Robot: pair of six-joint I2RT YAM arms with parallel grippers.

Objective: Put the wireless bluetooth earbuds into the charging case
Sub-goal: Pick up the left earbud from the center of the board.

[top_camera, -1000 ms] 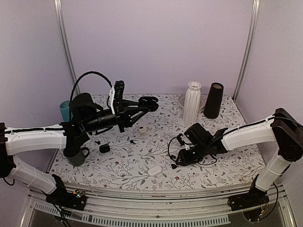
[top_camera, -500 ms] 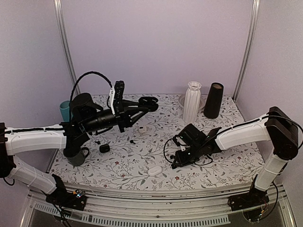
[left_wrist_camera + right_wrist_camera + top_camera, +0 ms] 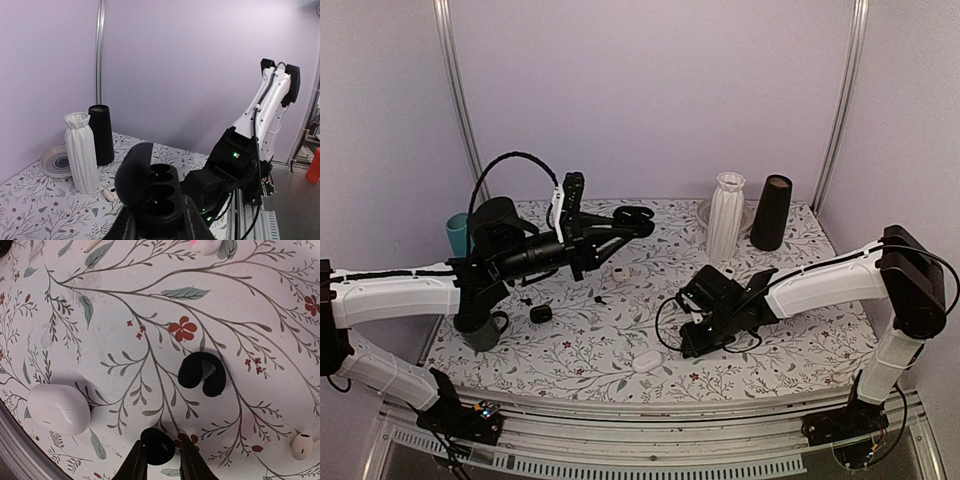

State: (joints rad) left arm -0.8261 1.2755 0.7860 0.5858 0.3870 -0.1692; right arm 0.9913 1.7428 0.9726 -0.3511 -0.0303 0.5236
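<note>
Moved left: right gripper, tips open around black earbud, white case to its left; left gripper clamps open charging case.

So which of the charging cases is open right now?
The black case in the left gripper: its lid is flipped back, showing its wells. The white case lying on the table is closed.

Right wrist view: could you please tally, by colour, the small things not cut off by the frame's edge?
White: 1, a closed case.
Black: 2, a curved piece on the cloth and a black earbud between the tips of the right end effector.
Total: 3.
</note>
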